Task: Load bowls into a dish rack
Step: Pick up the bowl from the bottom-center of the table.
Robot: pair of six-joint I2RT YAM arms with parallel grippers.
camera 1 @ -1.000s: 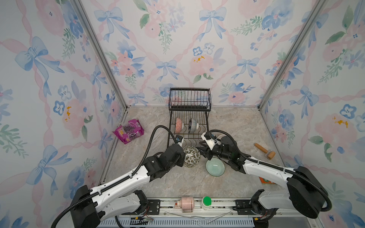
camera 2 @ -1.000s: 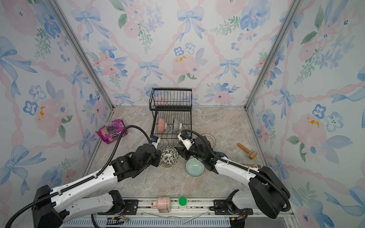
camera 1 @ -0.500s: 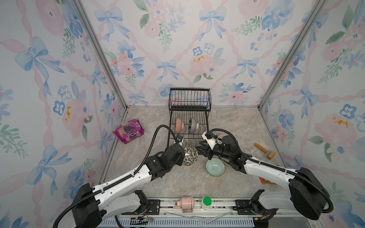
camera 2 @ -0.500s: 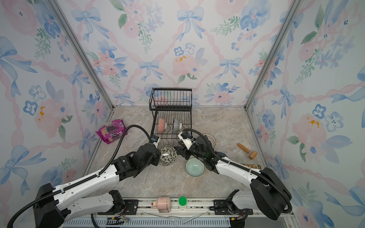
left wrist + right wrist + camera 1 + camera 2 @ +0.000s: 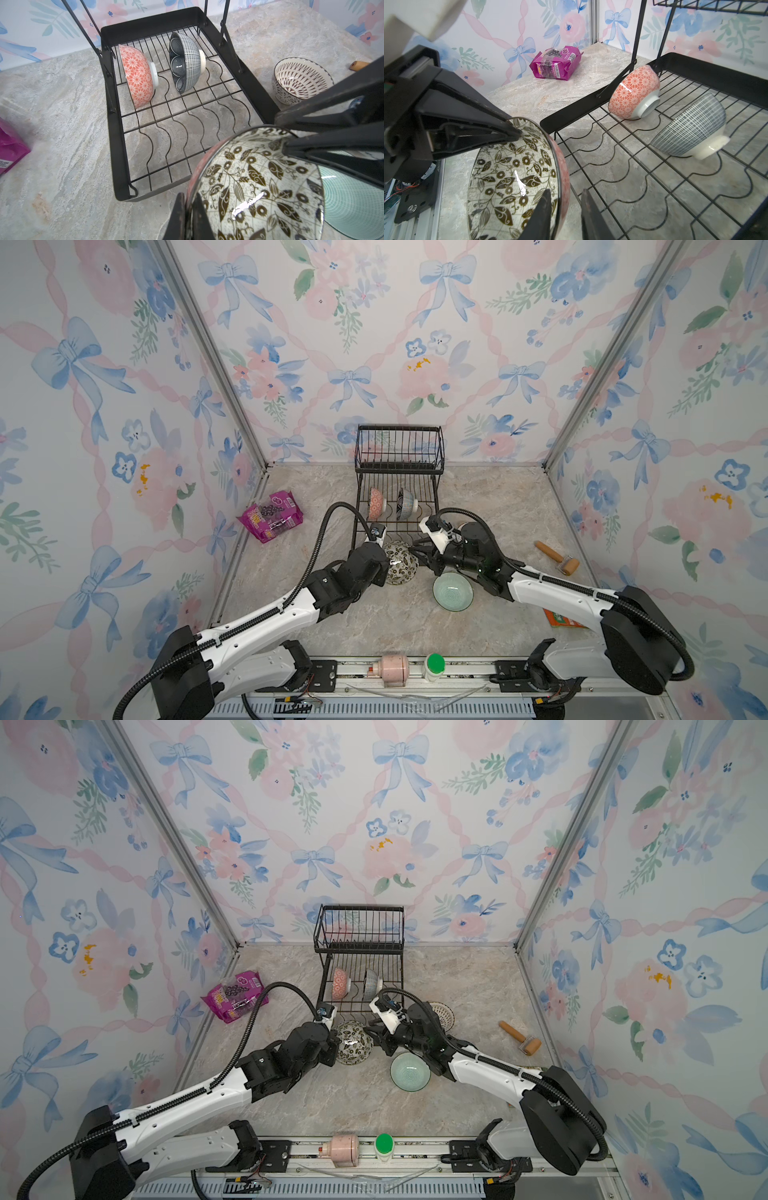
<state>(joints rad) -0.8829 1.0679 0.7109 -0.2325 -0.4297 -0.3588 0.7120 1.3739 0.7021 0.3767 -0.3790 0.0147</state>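
In left claw — floral bowl

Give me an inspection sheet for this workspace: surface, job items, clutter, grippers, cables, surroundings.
Surface: marbled tabletop, no spills seen.
Job's things: dish rack upright at the back wall. The orange bowl and grid-patterned bowl stand on edge in its lower tier. The floral bowl is tilted on edge in front of the rack. The mint bowl and brown-and-white bowl sit upright on the table.
Clutter: purple snack bag, wooden-handled roller, orange packet partly under the right arm.
Grippers: left gripper shut on the floral bowl's rim. The right gripper is open, jaws straddling the opposite rim, outer finger not touching.
Cables: a black hose loops above each wrist; no snag seen.
Surroundings: floral wallpaper walls; pink cylinder and green cap on the front rail.
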